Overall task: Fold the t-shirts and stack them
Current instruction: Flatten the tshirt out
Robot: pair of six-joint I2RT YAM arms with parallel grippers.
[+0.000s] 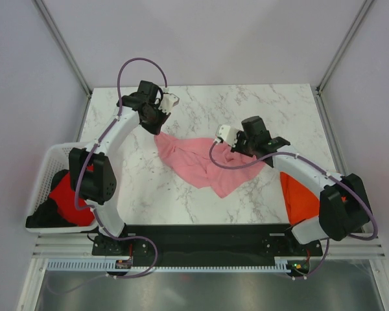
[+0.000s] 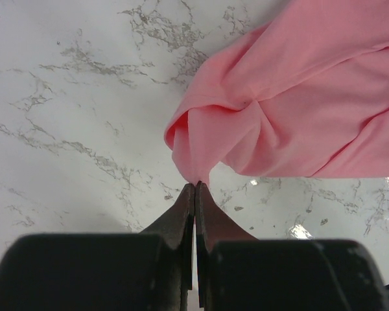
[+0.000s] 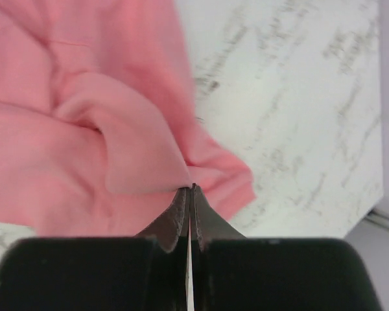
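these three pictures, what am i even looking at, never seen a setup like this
This is one robot with two arms bolted at the near edge of a marble table. The wide picture looks down from above and behind the arms. The other two come from small cameras on each wrist, looking along that arm's own pinching tool.

A light pink t-shirt lies rumpled in the middle of the table. The left tool is shut on one edge of it and the right tool is shut on another edge.

A red t-shirt sits in the white basket at the left, with something dark beside it. An orange t-shirt lies on the table at the right, partly hidden by the right arm.
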